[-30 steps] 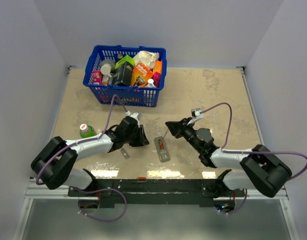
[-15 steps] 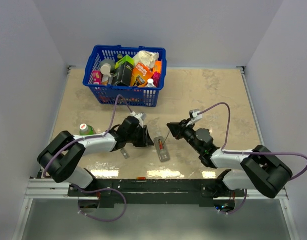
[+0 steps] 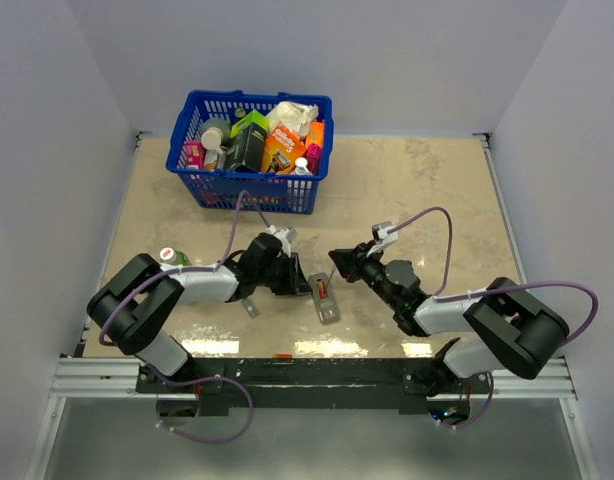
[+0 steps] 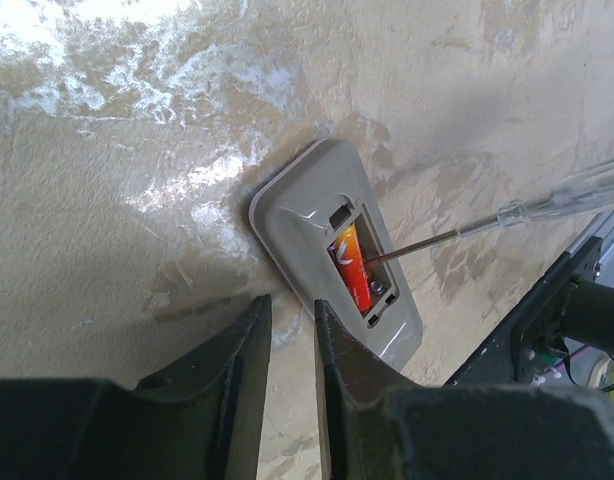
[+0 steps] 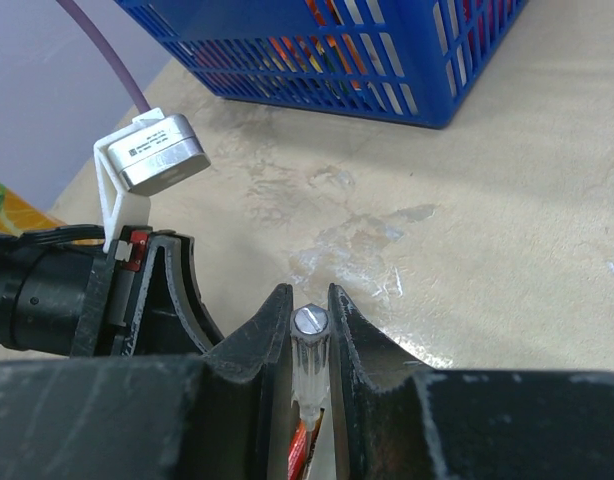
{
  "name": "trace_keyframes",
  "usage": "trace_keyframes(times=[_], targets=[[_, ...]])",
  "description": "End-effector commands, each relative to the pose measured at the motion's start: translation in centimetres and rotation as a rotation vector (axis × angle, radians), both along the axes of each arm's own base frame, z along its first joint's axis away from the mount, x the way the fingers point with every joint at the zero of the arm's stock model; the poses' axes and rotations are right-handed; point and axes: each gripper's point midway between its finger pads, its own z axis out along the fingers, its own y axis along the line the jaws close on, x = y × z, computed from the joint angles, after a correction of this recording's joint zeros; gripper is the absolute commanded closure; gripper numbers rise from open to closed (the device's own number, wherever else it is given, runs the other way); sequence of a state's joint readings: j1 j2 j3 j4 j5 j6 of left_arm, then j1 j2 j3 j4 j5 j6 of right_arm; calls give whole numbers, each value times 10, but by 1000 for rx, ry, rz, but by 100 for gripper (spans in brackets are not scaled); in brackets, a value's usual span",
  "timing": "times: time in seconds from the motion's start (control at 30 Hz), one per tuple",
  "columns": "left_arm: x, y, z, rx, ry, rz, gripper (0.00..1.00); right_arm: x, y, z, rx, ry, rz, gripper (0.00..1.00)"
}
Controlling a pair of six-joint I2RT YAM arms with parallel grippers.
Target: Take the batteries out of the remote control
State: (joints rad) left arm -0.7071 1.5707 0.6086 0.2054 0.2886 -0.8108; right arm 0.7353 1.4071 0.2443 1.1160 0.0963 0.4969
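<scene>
my right gripper [image 5: 308,303] is clamped on the clear handle of the screwdriver [image 4: 552,198]. On its own cam the metal end cap and clear handle show between the fingers, and the shaft drops out of frame below. my left gripper [image 4: 293,318] is parted by a sliver, nothing in the slit. The remote control [image 4: 299,215] lies back-up on the table [image 4: 137,150], right ahead of the left fingertips and between my two grippers. The left fingertips sit at its near long edge; touching or just clear, can't tell. The recess is uncovered. batteries [image 4: 349,268]: one red-orange cylinder is seated in the recess. I can't confirm a second, since the far end of the recess is dark. The screwdriver tip reaches into the recess from the right gripper's side and meets that cylinder's flank. It looks like contact, but the tip is too fine to be sure. On the right wrist cam the remote is almost all hidden behind my own fingers, just a red-orange sliver below the handle. Overhead, a small grey piece [image 3: 250,306] lies beside my left forearm, too small to identify. The blue basket [image 3: 252,150] is well beyond both grippers, its top cut off on the right cam. A green bottle [image 3: 169,257] sits outboard of the left arm, half hidden behind it.
</scene>
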Motion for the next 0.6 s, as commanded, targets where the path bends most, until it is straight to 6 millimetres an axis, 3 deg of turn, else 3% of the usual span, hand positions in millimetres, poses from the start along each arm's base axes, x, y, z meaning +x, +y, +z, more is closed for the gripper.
trace_keyframes(times=[0.0,0.23,0.57], targets=[[11,-9,8,-37,-32,1,72,6,3,14,30,-47,-19,100],[9,-5,-4,-13,-7,10,73,8,9,14,74,-28,-7,100],[7,-4,-7,-6,-5,10,73,1,9,19,141,-52,8,100]])
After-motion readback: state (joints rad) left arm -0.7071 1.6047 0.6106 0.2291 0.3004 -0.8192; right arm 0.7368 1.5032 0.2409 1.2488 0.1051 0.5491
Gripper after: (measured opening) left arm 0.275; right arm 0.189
